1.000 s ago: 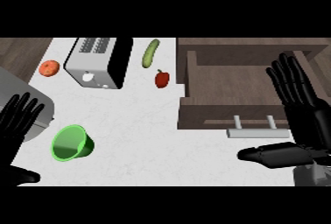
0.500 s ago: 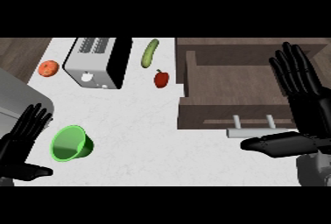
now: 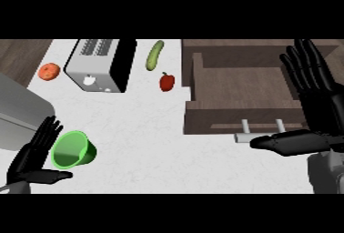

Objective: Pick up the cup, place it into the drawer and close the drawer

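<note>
Head view: left hand (image 3: 35, 157) beside green cup (image 3: 72, 149).
Fingers straight, apart; right hand (image 3: 316, 104) flat at 3 o'clock over open drawer (image 3: 238, 86).

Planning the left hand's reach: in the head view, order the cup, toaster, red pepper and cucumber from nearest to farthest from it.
From the left hand:
1. Cup, right beside it.
2. Toaster, up the counter.
3. Red pepper, right of the toaster.
4. Cucumber, farthest, at the counter's back.
</note>
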Motion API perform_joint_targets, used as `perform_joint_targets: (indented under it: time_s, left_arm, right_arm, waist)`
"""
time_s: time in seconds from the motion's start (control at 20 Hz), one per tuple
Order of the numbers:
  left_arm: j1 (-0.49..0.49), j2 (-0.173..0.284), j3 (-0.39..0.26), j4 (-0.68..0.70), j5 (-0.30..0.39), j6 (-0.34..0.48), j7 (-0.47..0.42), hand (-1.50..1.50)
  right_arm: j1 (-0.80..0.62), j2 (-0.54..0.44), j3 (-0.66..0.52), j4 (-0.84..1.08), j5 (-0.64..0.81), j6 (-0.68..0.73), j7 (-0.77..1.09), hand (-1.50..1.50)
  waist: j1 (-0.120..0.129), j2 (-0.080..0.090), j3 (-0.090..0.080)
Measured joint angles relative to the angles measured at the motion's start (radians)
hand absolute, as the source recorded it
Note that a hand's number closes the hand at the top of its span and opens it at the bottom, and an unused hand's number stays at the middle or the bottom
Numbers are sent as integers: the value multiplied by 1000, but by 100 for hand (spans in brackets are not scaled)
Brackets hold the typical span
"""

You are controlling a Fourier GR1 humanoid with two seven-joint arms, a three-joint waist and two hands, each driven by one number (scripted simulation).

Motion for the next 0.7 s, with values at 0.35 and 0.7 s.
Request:
perform_joint_targets:
  time_s: [0.35, 0.7]
  left_arm:
    - [-80, 18, -10, 231, -61, 64, -139, -150]
    - [-122, 0, -18, 312, -78, 95, -207, -150]
  right_arm:
    - [23, -10, -13, -26, -19, 19, -1, -150]
    - [5, -13, -14, -40, -28, 15, 32, -150]
  waist:
    - [-12, 4, -2]
    - [-14, 6, -4]
